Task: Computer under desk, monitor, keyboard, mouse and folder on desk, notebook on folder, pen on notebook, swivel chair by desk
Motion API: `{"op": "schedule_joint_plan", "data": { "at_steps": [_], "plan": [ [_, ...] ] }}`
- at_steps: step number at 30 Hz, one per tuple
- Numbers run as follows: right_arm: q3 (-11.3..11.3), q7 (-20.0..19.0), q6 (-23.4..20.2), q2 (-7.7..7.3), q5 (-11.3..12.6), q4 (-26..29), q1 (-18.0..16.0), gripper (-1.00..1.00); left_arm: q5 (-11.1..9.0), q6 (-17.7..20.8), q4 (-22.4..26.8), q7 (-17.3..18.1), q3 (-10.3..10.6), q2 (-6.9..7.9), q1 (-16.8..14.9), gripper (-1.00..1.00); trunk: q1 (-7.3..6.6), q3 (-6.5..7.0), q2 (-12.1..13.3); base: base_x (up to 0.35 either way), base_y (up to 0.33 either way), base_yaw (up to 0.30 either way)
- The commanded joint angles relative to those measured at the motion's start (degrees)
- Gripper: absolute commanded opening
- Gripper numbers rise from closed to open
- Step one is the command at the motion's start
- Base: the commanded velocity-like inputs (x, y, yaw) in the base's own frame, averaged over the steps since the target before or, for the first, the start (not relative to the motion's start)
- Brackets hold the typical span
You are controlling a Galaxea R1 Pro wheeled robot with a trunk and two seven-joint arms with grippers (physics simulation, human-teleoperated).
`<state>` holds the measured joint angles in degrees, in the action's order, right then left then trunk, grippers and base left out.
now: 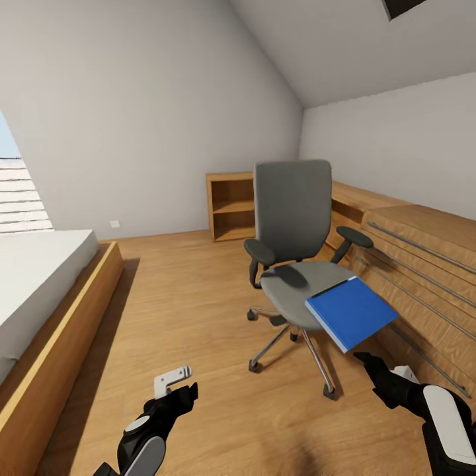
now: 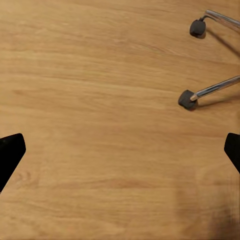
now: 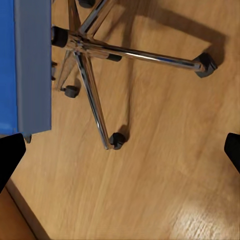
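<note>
Room: attic bedroom, sloped white ceiling and pale walls, a slatted window at 9 o'clock in the head view.
Floor point(image 1: 185, 297): warm wood planks, bare and glossy, running from the bed to the far wall.
Bed point(image 1: 39, 277): white mattress on a wooden frame, at 8 to 9 o'clock.
Low shelving point(image 1: 231, 206): light wooden open unit against the back wall at 12 o'clock, carrying on along the right wall as a wooden run with thin metal rails.
Swivel chair point(image 1: 294, 211): dead centre, grey seat and tall back upright, black armrests, chrome star base on casters resting on the planks.
Folder point(image 1: 350, 312): bright blue, tilted, overhanging the seat's front right edge at 4 o'clock of the chair; its edge looms in the right wrist view above the chrome base.
Left gripper point(image 1: 173, 382): low at 7 o'clock, fingers spread wide, nothing between them, floor and two casters beneath.
Right gripper point(image 1: 367, 362): at 5 o'clock, just below the folder, fingers wide apart, nothing held.
</note>
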<state>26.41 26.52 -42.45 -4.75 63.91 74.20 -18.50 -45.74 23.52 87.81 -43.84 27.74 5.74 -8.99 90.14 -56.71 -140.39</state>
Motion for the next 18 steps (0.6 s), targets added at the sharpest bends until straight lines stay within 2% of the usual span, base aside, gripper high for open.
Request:
{"op": "schedule_joint_plan", "data": {
  "at_steps": [1, 7, 18],
  "plan": [
    [0.0, 0.6, -0.1, 0.0, 0.6, 0.1, 0.0, 1.0, -0.3, 0.1, 0.1, -0.5, 0.1, 0.03, -0.1, 1.0, 0.21, -0.24, -0.4, 0.0, 0.0, 0.0],
    [0.0, 0.6, -0.1, 0.0, 0.6, 0.1, 0.0, 1.0, -0.3, 0.1, -0.3, -0.5, 0.2, -0.02, -0.1, 1.0, 1.53, -1.32, -2.8, 0.0, 0.0, 0.0],
    [0.0, 0.5, -0.1, 0.0, -0.1, 0.1, 0.0, 1.0, -0.3, 0.1, -0.7, -0.4, 0.3, -0.37, -0.1, 1.0, 1.82, -3.76, -3.0, 0.0, 0.0, 0.0]
  ]
}}
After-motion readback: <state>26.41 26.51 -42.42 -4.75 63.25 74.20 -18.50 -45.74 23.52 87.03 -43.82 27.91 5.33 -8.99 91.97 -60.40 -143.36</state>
